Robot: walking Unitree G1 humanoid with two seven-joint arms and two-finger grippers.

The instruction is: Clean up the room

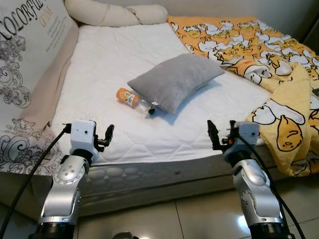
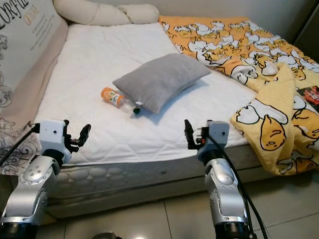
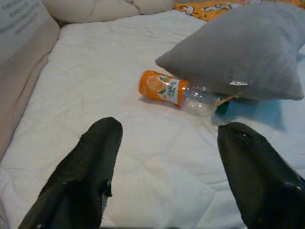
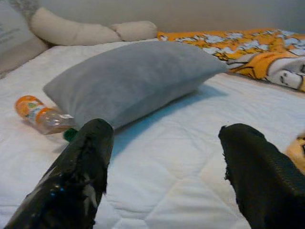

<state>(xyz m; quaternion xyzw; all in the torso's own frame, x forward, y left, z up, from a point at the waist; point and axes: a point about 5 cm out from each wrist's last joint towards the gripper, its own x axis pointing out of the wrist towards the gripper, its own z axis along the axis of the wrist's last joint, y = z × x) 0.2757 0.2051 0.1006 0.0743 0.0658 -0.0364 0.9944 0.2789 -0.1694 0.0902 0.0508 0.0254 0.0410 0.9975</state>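
While both pincers hover open and empty at the bed's near edge, a bottle lies touching a grey pillow. A yellow blanket covers the bed's right side.

Two silver arms, jointed in rounded, shiny metal segments, dark collars at the lower ends. Behind the fingers of the left gripper sits a boxy white wrist housing; the right gripper has a greyer one, with what looks like a small red spot. Black cables trail from both housings. The fingers themselves are long, matte black, and rounded at the tips.
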